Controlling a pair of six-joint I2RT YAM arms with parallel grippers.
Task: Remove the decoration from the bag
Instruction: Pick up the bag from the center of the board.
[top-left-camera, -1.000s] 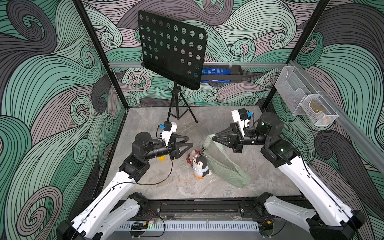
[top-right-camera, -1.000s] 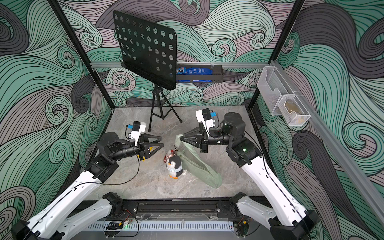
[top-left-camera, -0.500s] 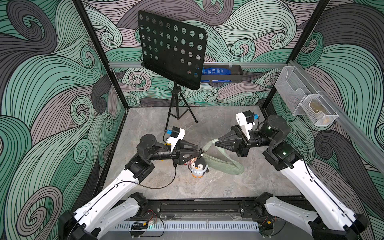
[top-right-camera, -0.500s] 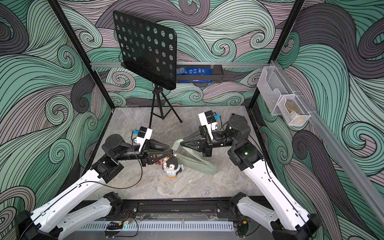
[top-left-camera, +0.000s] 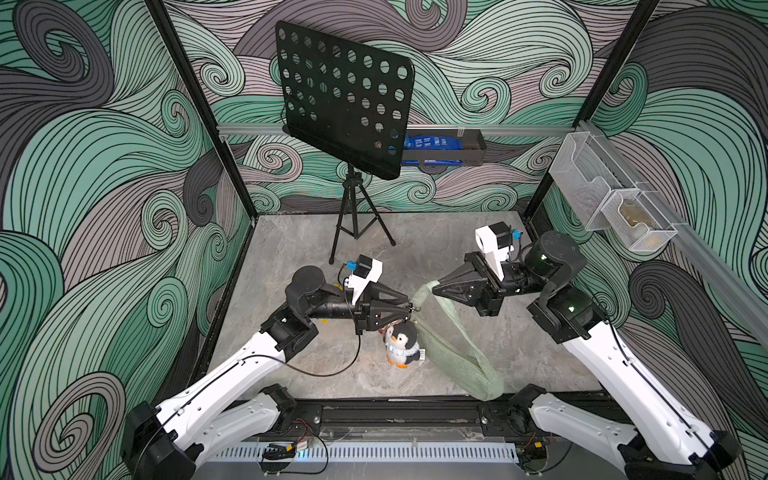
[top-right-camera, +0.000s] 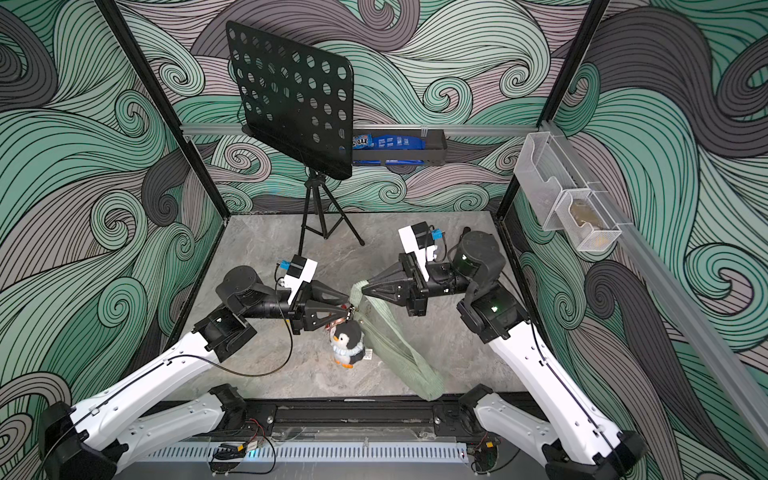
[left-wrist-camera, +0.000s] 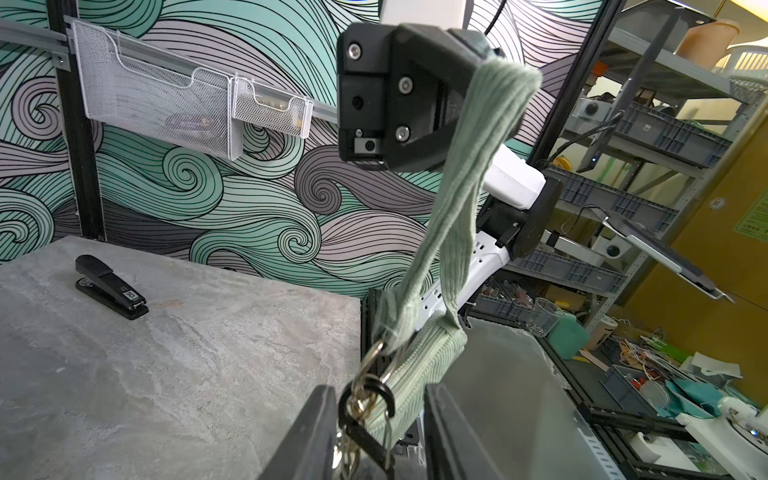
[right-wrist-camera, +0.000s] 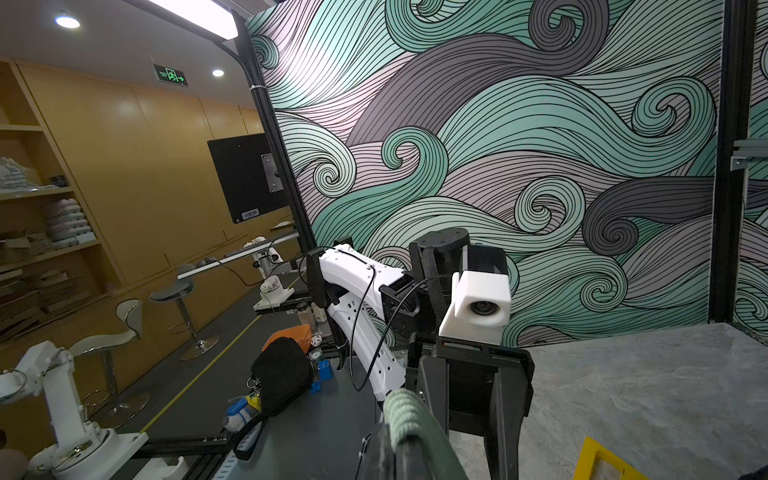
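The decoration (top-left-camera: 401, 343), a plush penguin, sits just under the tips of the left gripper (top-left-camera: 409, 309), clipped through metal rings (left-wrist-camera: 360, 405) to the upper end of the bag (top-left-camera: 453, 351). The step in hand looks like securing that clasp. The pinch should land on the hardware alone, not on the corduroy beside it, and any pull should run away from the bag against a taut strap. In the left wrist view the jaws stand part-way apart with the rings between them; whether they bite I cannot tell. The bag slants down toward the front edge of the table (top-left-camera: 291, 257). Its strap (left-wrist-camera: 465, 187) is clenched in the fully closed right gripper (top-left-camera: 434, 289).
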